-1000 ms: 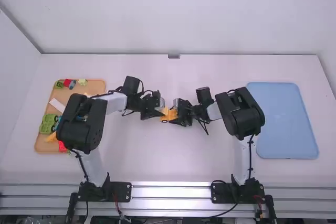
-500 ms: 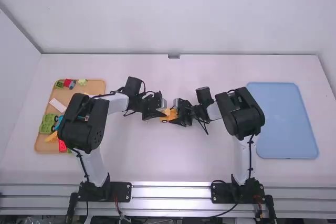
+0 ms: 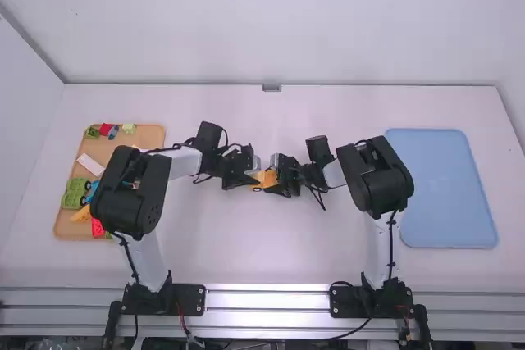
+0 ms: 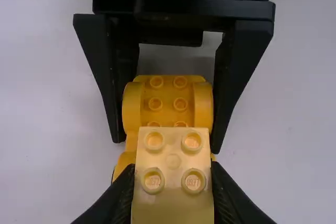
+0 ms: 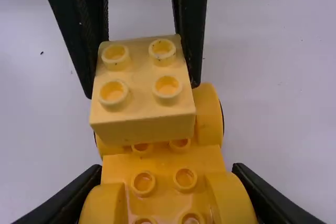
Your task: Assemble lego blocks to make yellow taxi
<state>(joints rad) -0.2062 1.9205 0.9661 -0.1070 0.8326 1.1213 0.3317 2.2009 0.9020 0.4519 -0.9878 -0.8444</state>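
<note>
Pale yellow block (image 4: 173, 205) held over one end of the yellow car base (image 5: 163, 162), middle of the high view.
The left pincer (image 4: 172, 170) is closed on the block's sides, studs up, presumably leaving its underside free for pressing on; the right pincer (image 5: 167, 169) clamps the base's flanks, likely bracing it against that push. Whether the block is seated, I can't tell. Other blocks (image 3: 74, 193) sit in the wooden tray (image 3: 149, 135), left of frame, probably kept aside as spares.
</note>
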